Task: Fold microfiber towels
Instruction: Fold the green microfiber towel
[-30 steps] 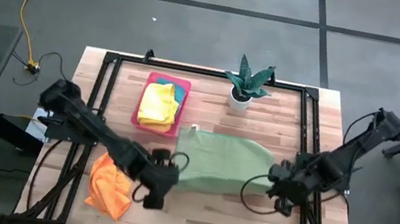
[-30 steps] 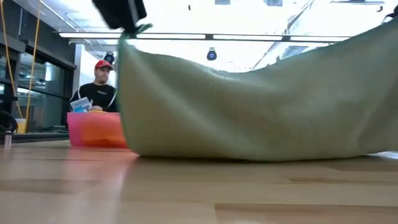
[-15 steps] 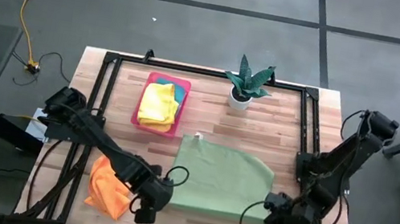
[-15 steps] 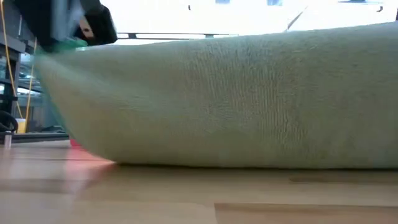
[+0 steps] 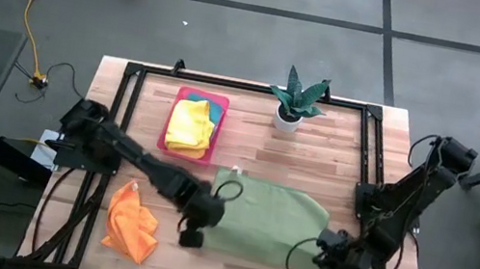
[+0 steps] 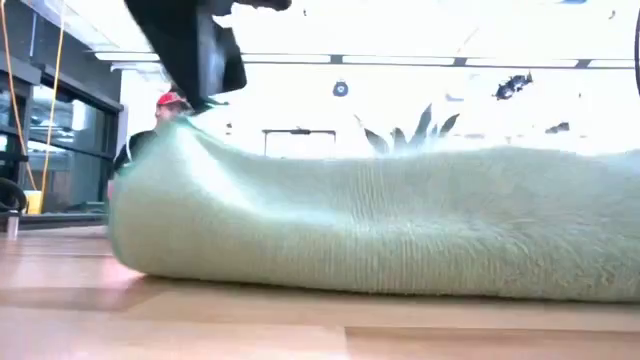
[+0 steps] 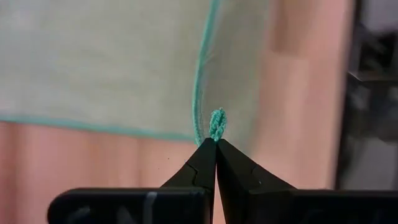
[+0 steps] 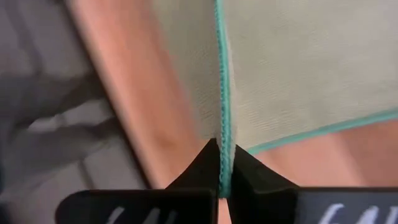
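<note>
At the left of the bench (image 5: pixel 318 133), an orange towel (image 5: pixel 131 222) lies crumpled near the front edge, well apart from the pink tray (image 5: pixel 173 149) farther back, which holds a yellow towel (image 5: pixel 191 125) with a strip of teal cloth (image 5: pixel 216 107) showing beside it. The left gripper (image 5: pixel 191 236) sits just right of the orange towel, its fingers (image 7: pixel 205 167) pressed fully together on the teal-stitched corner of the light green towel (image 5: pixel 265 219); in the low view that corner is lifted off the wood while the rest of the cloth sags onto the bench. The light green towel spreads across the middle of the bench, in front of a small potted plant (image 5: pixel 297 97). At its right front corner, the right gripper (image 5: pixel 333 260) has its fingers (image 8: pixel 205 168) clamped tight on the towel's hemmed edge.
</note>
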You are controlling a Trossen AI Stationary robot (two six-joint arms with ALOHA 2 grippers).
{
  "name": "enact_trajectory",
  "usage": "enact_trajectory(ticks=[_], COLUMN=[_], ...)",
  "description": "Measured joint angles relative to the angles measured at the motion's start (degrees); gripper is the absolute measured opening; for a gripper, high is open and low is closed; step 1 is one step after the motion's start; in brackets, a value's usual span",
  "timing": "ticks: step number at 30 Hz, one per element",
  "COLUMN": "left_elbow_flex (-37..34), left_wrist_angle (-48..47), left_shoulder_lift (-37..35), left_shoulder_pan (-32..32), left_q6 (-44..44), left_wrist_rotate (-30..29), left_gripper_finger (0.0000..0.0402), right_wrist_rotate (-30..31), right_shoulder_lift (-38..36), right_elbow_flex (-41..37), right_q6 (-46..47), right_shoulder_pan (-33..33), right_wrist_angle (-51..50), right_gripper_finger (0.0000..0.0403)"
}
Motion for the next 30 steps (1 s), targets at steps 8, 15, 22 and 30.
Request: enact_trajectory(ticks=[8,15,22,30], left_elbow_flex=[0.0,0.0,0.0,-0.1], left_wrist_angle=[0.0,-2.5,-3.2,-2.6], left_shoulder_lift=[0.0,0.0,0.0,1.3], left_shoulder_pan=[8.1,10.2,10.6,12.4], left_q6=[3.5,4.6,0.7,0.5], left_wrist_rotate=[-3.5,-10.3,-21.4,-21.5], left_gripper_finger=[0.0000,0.0000,0.0000,0.0000], right_wrist_rotate=[2.8,5.0,8.6,8.7], right_shoulder_lift=[-0.1,-2.3,-8.4,-10.9], right_elbow_flex=[0.0,0.0,0.0,0.0], right_q6=[2.8,2.7,6.3,7.7], right_shoulder_pan=[-6.1,-10.6,-13.5,-17.1], right_wrist_angle=[-10.3,-15.5,-27.2,-33.5], right_gripper_finger=[0.0000,0.0000,0.0000,0.0000])
